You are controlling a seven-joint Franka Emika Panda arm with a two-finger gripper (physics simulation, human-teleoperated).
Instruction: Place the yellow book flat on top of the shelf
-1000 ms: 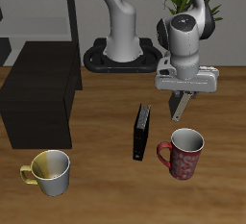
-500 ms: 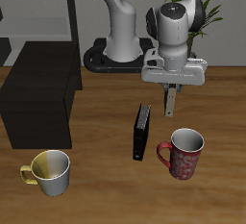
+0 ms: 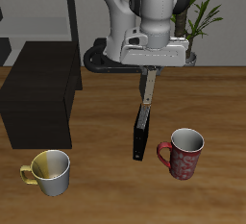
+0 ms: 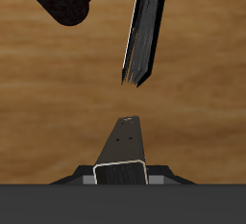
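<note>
My gripper [image 3: 149, 74] is shut on the yellow book [image 3: 149, 87], a thin tan slab that hangs edge-on below the fingers, above the table. In the wrist view the book [image 4: 124, 149] sticks out from my gripper [image 4: 123, 176] as a narrow grey-tan slab. The shelf [image 3: 40, 74], a low black box with a flat top, stands on the table beside me, apart from the book. Nothing lies on its top.
The black book [image 3: 142, 133] stands on edge just below the held book and also shows in the wrist view [image 4: 144, 31]. A red mug [image 3: 183, 153] stands beside it. A yellow-and-white mug [image 3: 50, 170] is near the front edge. A grey rack [image 3: 50, 7] stands behind the shelf.
My gripper has moved sideways toward the shelf and a little up and back, carrying the yellow book from above the red mug to above the black book.
</note>
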